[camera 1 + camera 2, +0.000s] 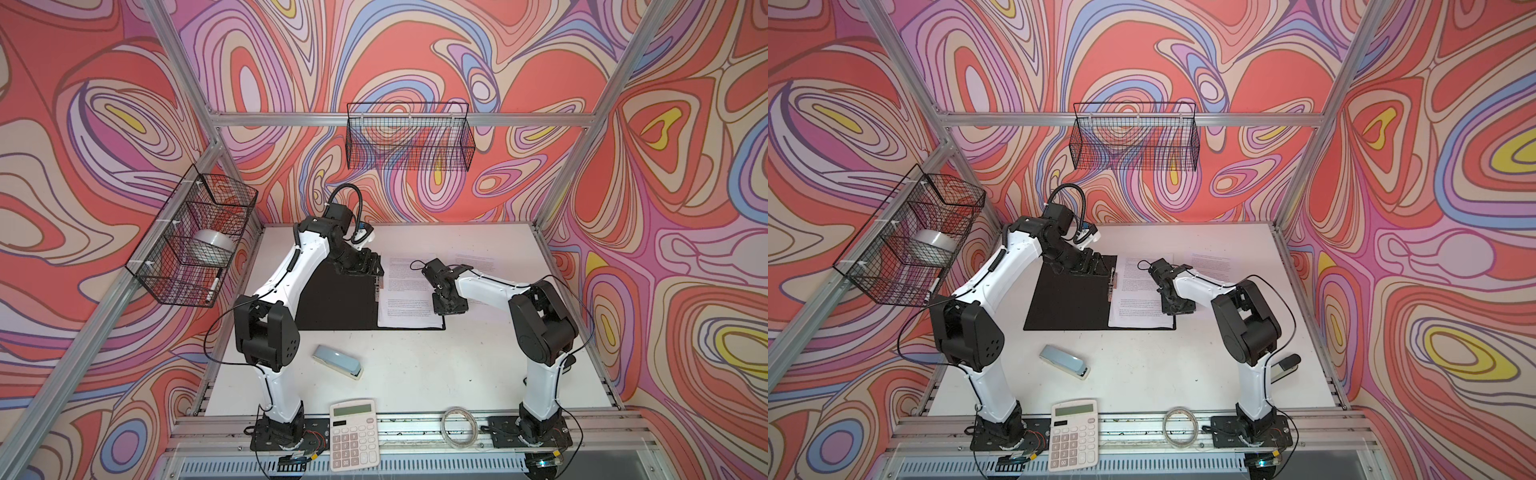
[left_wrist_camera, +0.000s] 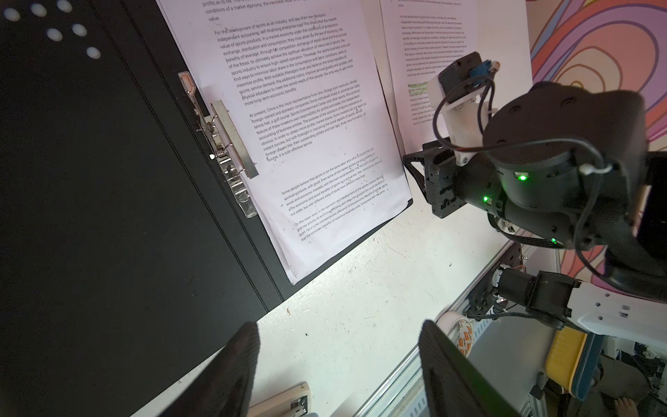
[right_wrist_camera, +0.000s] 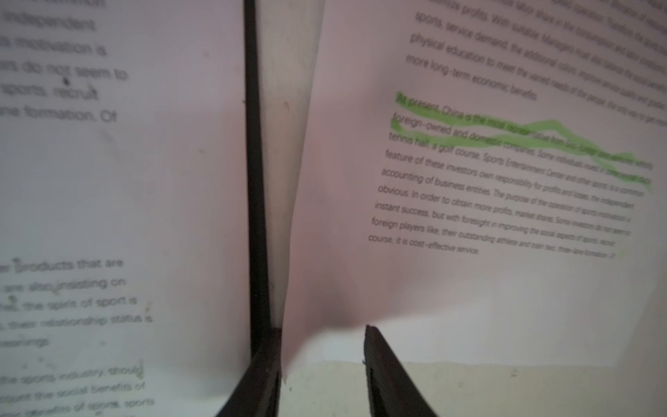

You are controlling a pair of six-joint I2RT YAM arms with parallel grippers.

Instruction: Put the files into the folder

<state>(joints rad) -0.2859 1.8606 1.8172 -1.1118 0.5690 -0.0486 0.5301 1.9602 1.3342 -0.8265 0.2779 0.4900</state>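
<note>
Setting: swirl-patterned pink walls (image 1: 415, 41) enclose a white counter (image 1: 415, 374).
Folder: thin folder (image 1: 332, 299), black inside, lies open and flat mid-counter, nearer the far edge; a metal spring clip (image 2: 231, 140) sits beside its spine.
Filed page: white printed paper sheet (image 1: 405, 299) lies on the folder's right half, its left edge at the clip.
Loose page: white printed sheet with green highlighted lines (image 3: 505, 289) rests on the counter just beside the folder's right edge, toward the far right corner; its near corner bulges upward.
Left arm: left claw (image 2: 339, 361) hovers above the folder near the spine, fingers spread, grasping nothing.
Right arm: right claw (image 3: 321, 361) is low where the folder's right edge meets the loose page, one finger at each; I cannot tell whether it grips the page.
Near edge: grey-blue stapler (image 1: 337, 360) and white calculator (image 1: 354, 434).
</note>
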